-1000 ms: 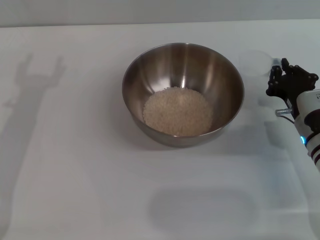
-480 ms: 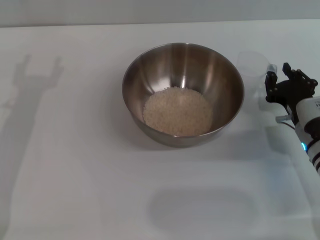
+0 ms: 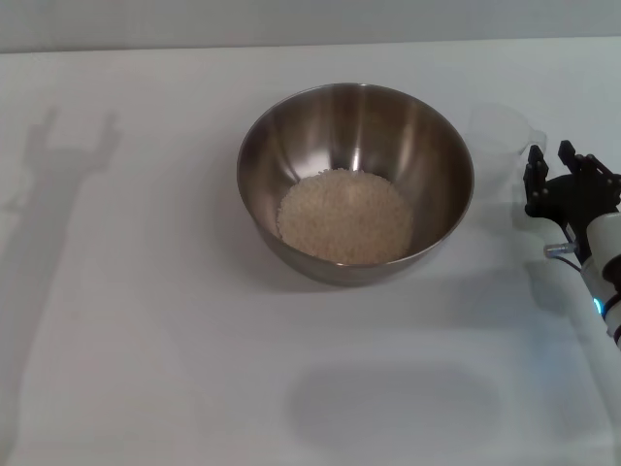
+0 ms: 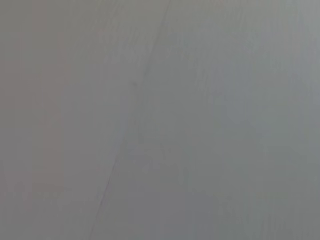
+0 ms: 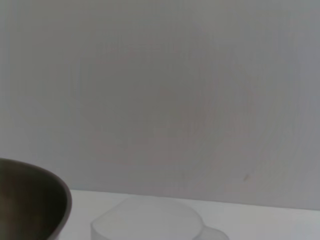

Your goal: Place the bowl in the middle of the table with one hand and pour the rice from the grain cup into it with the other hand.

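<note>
steel bowl (image 3: 356,182) sits upright mid-table (image 3: 146,320), rice (image 3: 344,216) heaped in its bottom. the clear grain cup (image 3: 502,138) stands upright just off the bowl's right rim, handle toward the right gripper (image 3: 566,184), which hovers beside it, fingers spread and empty. wide bare tabletop lies to the left and front.

The bowl (image 3: 355,181) stood mid-table (image 3: 146,340), the cup (image 3: 503,146) just beside its right rim; bare surface lay open left and front.
</note>
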